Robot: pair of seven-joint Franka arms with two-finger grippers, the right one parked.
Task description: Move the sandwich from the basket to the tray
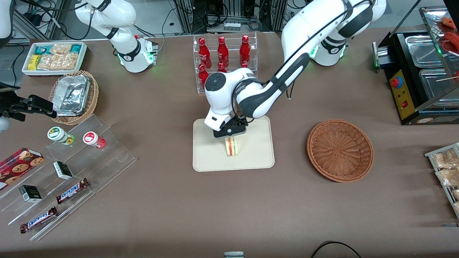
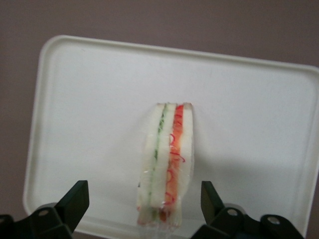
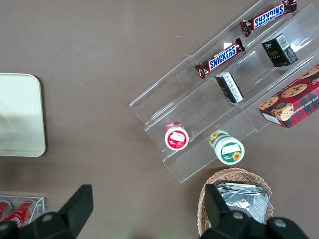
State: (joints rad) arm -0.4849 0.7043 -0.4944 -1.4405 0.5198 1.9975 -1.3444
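The sandwich [image 1: 232, 147] stands on its edge on the cream tray [image 1: 211, 157], its red and green filling lines facing the front camera. My left gripper [image 1: 231, 134] is directly above it, fingers open, one on each side of the wedge with a clear gap to it. In the left wrist view the sandwich [image 2: 167, 159] stands on the tray [image 2: 89, 99] between the spread fingers of the gripper [image 2: 143, 189], which do not touch it. The reddish-brown basket [image 1: 340, 150] holds nothing and sits beside the tray, toward the working arm's end. A corner of the tray [image 3: 20, 114] shows in the right wrist view.
A clear rack of red bottles [image 1: 224, 57] stands farther from the front camera than the tray. A black food warmer [image 1: 419, 82] and bagged pastries [image 1: 446, 166] are at the working arm's end. Acrylic steps with snacks [image 1: 68, 168], a tan foil basket [image 1: 73, 96] and a white bin [image 1: 53, 57] are at the parked arm's end.
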